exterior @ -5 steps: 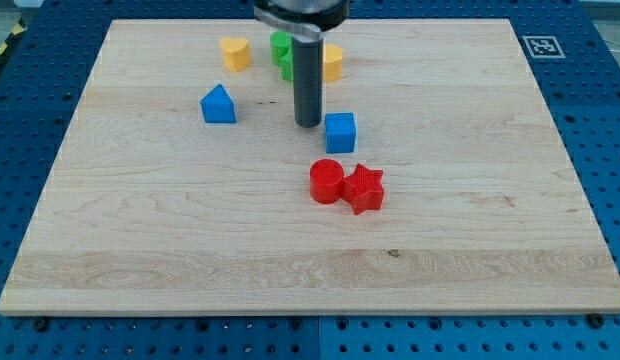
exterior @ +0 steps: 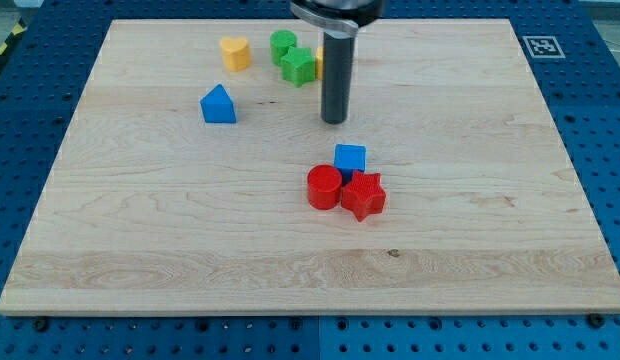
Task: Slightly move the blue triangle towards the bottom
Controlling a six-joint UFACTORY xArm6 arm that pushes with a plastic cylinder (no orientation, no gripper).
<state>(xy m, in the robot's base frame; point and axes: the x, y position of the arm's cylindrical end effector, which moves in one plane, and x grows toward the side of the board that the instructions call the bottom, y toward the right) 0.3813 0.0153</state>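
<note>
My tip (exterior: 334,121) rests on the pale wooden board (exterior: 490,220), above centre toward the top edge; I have no pincer to open or close. The blue plastic triangle block (exterior: 218,104) sits apart, nearer the top-left corner. A blue plastic cube (exterior: 349,158) touches the red plastic cylinder (exterior: 324,187) and red plastic star (exterior: 363,194) at centre.

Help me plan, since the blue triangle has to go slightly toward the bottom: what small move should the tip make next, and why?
Probably slide my tip toward the view's left and up, to just above the blue triangle. It now stands well to the triangle's right, above the blue cube, so no downward push can reach it yet.
</note>
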